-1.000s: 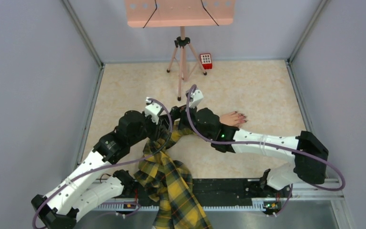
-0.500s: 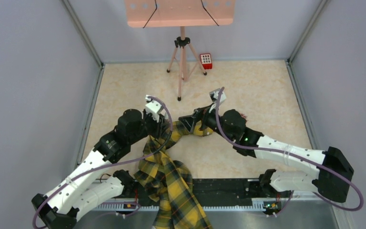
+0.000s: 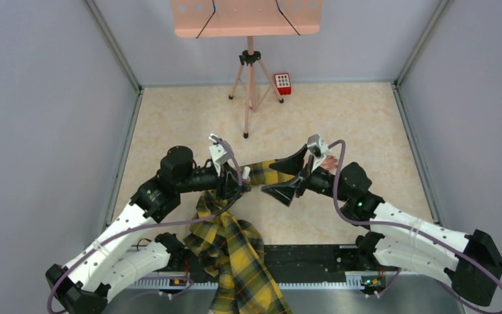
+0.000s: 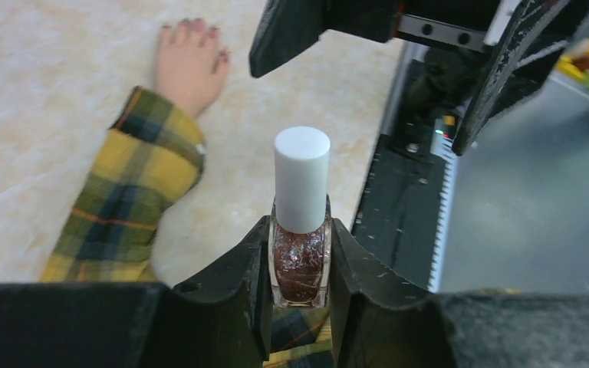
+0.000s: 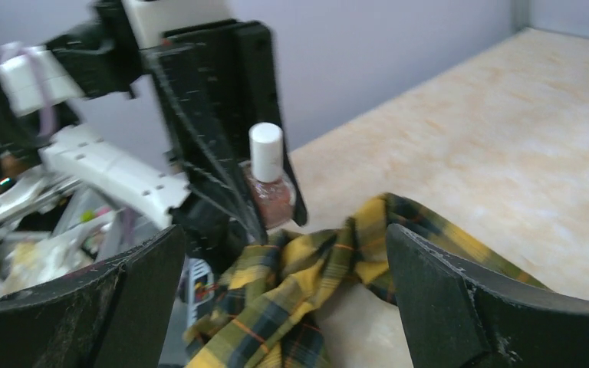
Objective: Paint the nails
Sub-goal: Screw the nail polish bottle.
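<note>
The pale mannequin hand (image 4: 188,69) lies flat on the table, and its dark red nails (image 4: 193,27) show at the fingertips. In the top view only a sliver of that hand (image 3: 331,162) shows behind the right arm. A yellow-black plaid sleeve (image 3: 232,242) trails from it to the near edge. My left gripper (image 3: 238,180) is shut on a glittery dark red nail polish bottle (image 4: 301,253) with a white cap (image 4: 301,176). My right gripper (image 3: 282,176) stands wide open, facing the bottle (image 5: 268,184) from a short distance with nothing between its fingers (image 5: 445,299).
A tripod (image 3: 250,85) carrying a pink board (image 3: 247,16) stands at the back centre, with a small red keypad box (image 3: 282,83) beside it. Grey walls close in the left, right and back. A black rail (image 3: 314,258) runs along the near edge.
The right arm has pulled back from over the sleeve to the right and turned to face the left gripper, its jaws opening wide. The left gripper has turned the bottle toward it.
</note>
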{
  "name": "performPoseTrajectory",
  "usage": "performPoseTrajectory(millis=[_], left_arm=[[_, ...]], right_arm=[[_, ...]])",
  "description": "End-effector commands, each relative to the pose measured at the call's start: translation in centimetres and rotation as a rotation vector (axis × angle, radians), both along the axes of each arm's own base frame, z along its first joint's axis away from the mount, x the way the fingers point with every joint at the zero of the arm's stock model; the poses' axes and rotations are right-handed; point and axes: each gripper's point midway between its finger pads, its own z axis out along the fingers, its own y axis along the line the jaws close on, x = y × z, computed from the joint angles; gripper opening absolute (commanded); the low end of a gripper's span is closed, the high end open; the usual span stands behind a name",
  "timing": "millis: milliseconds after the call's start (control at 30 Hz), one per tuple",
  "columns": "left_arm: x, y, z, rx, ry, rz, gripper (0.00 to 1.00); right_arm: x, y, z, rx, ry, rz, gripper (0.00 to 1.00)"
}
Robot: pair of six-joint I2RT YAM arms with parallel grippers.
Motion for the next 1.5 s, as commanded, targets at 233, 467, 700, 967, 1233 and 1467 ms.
performPoseTrajectory(millis=[233,467,700,967,1233,1467], left_arm=[[-7.9,-1.6,6.1,-0.232,-0.003,-0.490,0.00],[-8.3,-1.4,6.3,-0.236,-0.015,-0.504,0.00],[-8.5,-1.5,6.2,-0.235,-0.017,-0.509,0.00],[-8.5,-1.6,6.0,-0.230,-0.017,-0.513,0.00],[-8.3,-1.6,5.8,-0.221,-0.019,-0.503,0.00],[-8.0,-1.6,5.8,-0.213,-0.034,-0.481,0.00]], right_arm=[[-8.9,-0.2,6.6,0.195,-0.300,0.476,0.98],[-9.6,0.5,7.3,0.222,-0.305,0.567,0.94],[-9.1,2.6,7.9,0.222,-0.312,0.547,0.87],[-8.8,3.7,9.0,0.259,-0.334,0.550,0.75],[-9.4,4.4,9.0,0.265,-0.305,0.622,0.53],[-10.0,4.6,8.7,0.263,-0.283,0.676,0.35]])
